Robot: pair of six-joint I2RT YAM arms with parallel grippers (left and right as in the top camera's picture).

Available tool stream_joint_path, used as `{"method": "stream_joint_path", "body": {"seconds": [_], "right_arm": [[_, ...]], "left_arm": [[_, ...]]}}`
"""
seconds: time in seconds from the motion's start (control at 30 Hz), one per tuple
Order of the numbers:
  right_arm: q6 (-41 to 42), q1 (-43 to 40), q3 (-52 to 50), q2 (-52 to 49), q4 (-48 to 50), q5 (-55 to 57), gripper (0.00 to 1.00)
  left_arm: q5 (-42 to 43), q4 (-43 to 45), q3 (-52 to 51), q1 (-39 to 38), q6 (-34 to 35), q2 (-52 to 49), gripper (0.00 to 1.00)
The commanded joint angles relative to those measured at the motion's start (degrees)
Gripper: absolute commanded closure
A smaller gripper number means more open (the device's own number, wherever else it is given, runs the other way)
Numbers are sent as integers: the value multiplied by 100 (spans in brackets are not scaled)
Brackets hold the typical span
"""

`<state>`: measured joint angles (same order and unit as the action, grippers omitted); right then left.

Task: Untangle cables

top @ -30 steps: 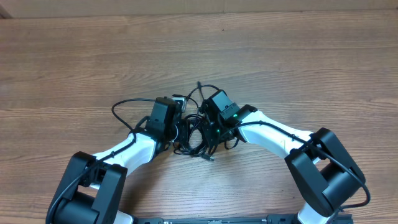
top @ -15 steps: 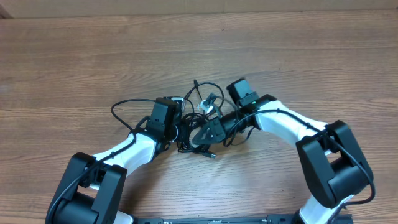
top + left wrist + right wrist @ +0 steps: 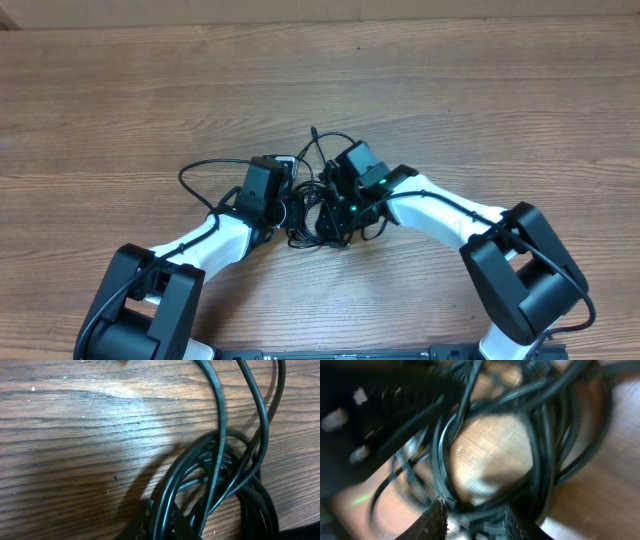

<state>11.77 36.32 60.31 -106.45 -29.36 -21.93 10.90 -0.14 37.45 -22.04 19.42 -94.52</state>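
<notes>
The cables (image 3: pixel 312 212) are thin black cords tangled in a knot in the middle of the wooden table, between my two grippers. One loop (image 3: pixel 192 168) arcs up behind the knot. My left gripper (image 3: pixel 292 207) sits at the knot's left edge. In its wrist view the gripper (image 3: pixel 164 522) is shut on two strands of the cables (image 3: pixel 220 475). My right gripper (image 3: pixel 336 214) presses into the knot from the right. In the blurred right wrist view the gripper (image 3: pixel 477 521) stands open, with strands of the cables (image 3: pixel 542 450) crossing the gap between its fingers.
The arm bases stand at the near edge, left (image 3: pixel 140 310) and right (image 3: pixel 525 280). Both white forearms reach inward toward the knot. The table's far edge (image 3: pixel 320 18) runs along the top of the overhead view.
My right arm pulled out to the right with strands in its grip, then came back onto the knot, and its jaws have parted. The left arm has stayed in place.
</notes>
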Motion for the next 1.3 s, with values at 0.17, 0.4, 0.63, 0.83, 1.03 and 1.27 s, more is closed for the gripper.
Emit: {"method": "stream_joint_path", "body": {"seconds": [0.17, 0.4, 0.63, 0.83, 1.03, 1.27], "right_arm": [[1152, 44, -24, -20, 129, 2337, 74], [1239, -44, -17, -17, 164, 2614, 71], [625, -44, 656, -17, -527, 2616, 72], [258, -44, 824, -20, -660, 2555, 61], [-254, -39, 623, -20, -509, 1436, 61], [-330, -79, -208, -20, 337, 1272, 60]], "left_arm": [[-251, -136, -170, -11, 52, -256, 88], [-251, -138, -170, -11, 52, -256, 88], [-254, -136, -170, -11, 50, -256, 87], [-254, -136, -170, -11, 52, -256, 87], [-254, -133, -170, -11, 52, -256, 87], [-254, -136, -170, -11, 50, -256, 88]]}}
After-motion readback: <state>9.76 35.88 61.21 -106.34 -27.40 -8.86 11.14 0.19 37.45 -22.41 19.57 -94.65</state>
